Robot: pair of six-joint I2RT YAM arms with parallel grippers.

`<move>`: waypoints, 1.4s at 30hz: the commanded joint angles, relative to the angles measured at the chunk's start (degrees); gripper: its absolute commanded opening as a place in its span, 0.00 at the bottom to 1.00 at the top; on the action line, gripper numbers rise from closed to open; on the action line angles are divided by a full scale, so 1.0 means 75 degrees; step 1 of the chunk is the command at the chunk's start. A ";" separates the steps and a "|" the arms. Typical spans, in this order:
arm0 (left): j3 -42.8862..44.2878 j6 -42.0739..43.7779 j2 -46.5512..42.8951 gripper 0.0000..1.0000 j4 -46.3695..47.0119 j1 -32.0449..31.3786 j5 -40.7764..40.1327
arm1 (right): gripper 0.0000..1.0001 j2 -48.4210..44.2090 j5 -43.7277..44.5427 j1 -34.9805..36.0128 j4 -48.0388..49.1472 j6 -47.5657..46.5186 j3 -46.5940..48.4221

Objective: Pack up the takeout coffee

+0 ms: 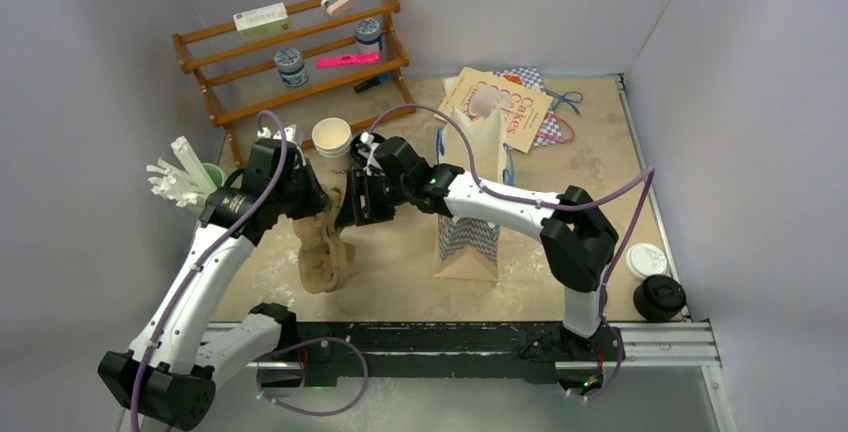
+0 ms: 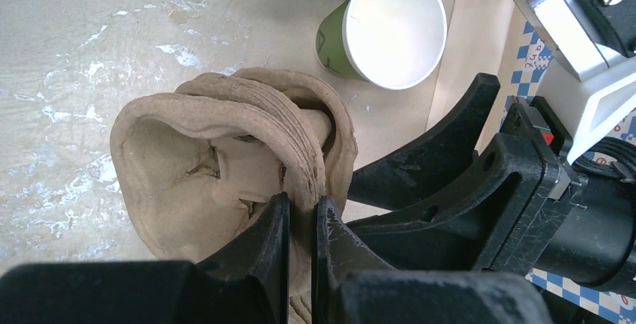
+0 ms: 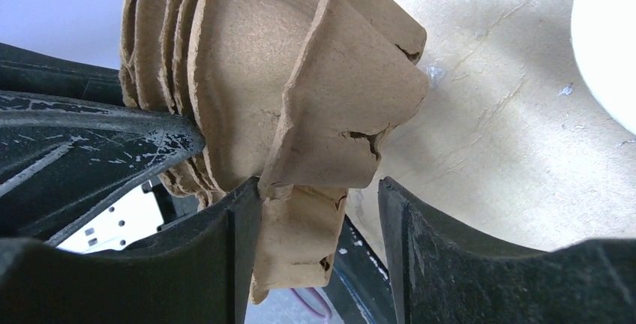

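Top external: takeout coffee close to left pincer; pincer clamps carrier

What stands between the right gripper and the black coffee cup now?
Nothing stands between the right gripper and the black coffee cup. That gripper's jaws also stand open around the cardboard cup trays, which the left gripper pinches.
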 commanded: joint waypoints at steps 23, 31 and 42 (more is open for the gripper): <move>0.0530 0.0565 0.0303 0.00 -0.0102 0.0026 -0.0083 | 0.37 0.0396 0.0885 0.0125 -0.1208 -0.1091 0.0287; 0.0174 0.0466 0.0170 0.00 0.0102 0.0029 -0.0060 | 0.47 -0.0372 0.0719 0.0061 -0.0615 -0.0903 -0.0211; 0.0298 0.0495 0.0189 0.00 0.0097 0.0029 -0.0060 | 0.56 -0.0791 -0.0156 0.0057 0.0695 -0.0915 -0.0799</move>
